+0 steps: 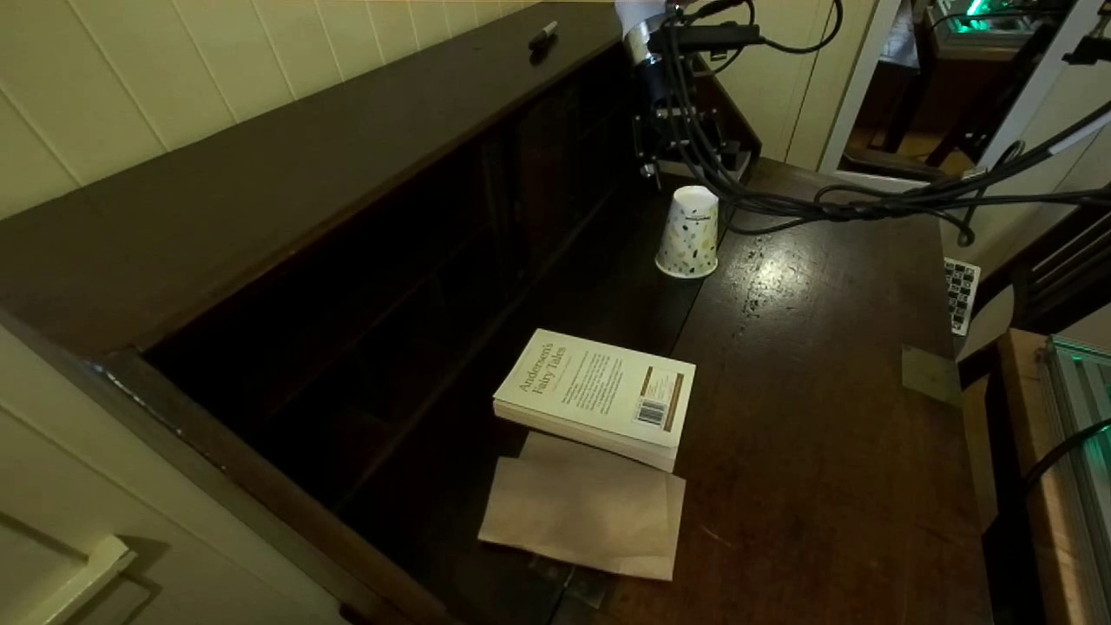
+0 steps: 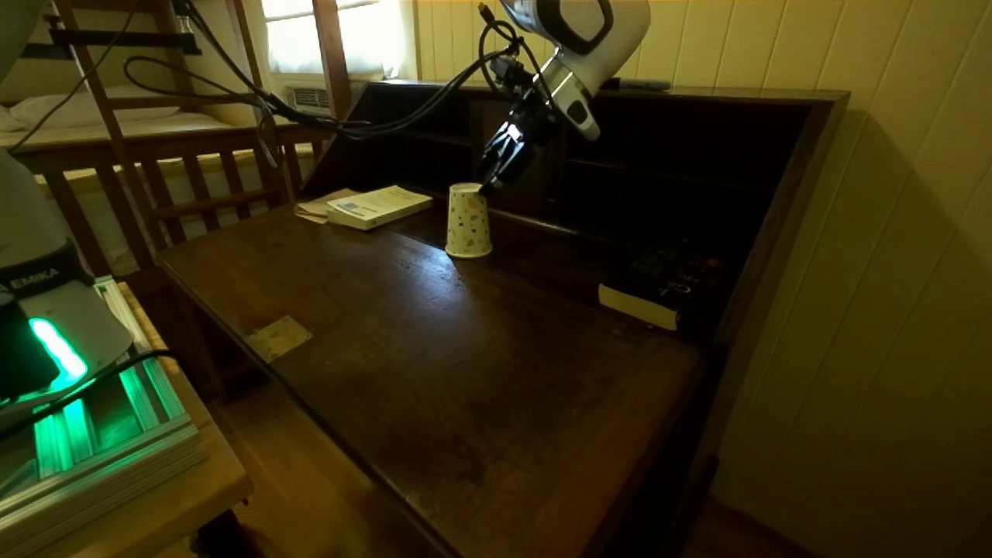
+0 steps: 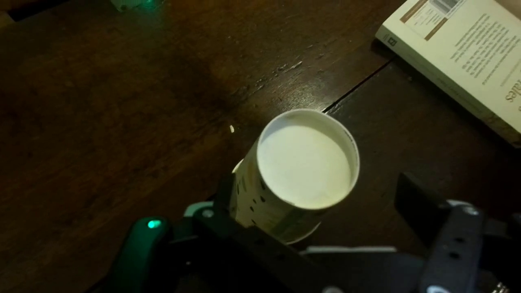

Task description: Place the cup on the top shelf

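The cup (image 1: pixel 692 234) stands upside down on the desk, its narrow closed end up, white with small dark and yellow specks. It also shows in an exterior view (image 2: pixel 468 225) and in the wrist view (image 3: pixel 306 162). My gripper (image 3: pixel 319 199) is open. In the wrist view one finger is close beside the cup's lower left side and the other is well apart on the right. In an exterior view the fingertips (image 2: pixel 490 184) are at the height of the cup's upper end. The top shelf (image 1: pixel 321 143) is the long dark-brown board along the wall, seen edge-on in an exterior view (image 2: pixel 744 94).
A pale paperback book (image 1: pixel 599 395) lies near the cup, partly on a brown paper envelope (image 1: pixel 586 516). A thick black book (image 2: pixel 659 287) lies at the desk's other end. A marker (image 1: pixel 543 36) lies on the top shelf. Dark compartments (image 1: pixel 417 286) open below it. Cables (image 1: pixel 868 204) hang from the arm.
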### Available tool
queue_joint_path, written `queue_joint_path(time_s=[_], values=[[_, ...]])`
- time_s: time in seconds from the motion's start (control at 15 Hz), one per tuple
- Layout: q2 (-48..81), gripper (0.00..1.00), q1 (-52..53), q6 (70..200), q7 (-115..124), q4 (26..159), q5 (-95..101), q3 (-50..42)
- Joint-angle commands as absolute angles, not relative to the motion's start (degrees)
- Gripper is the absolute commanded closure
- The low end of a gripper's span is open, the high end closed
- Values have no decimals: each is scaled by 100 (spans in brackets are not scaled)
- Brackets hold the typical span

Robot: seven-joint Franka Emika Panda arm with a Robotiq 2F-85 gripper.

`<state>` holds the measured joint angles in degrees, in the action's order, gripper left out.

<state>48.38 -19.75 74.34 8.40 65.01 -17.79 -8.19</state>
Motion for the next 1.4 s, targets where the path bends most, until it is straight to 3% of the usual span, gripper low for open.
queue_joint_path(time_s=[0.0, 1.33], values=[[5228, 0, -2173, 6945, 921, 5871, -1993, -692], [6069, 0, -2386, 6078, 1721, 4906, -2445, -592]])
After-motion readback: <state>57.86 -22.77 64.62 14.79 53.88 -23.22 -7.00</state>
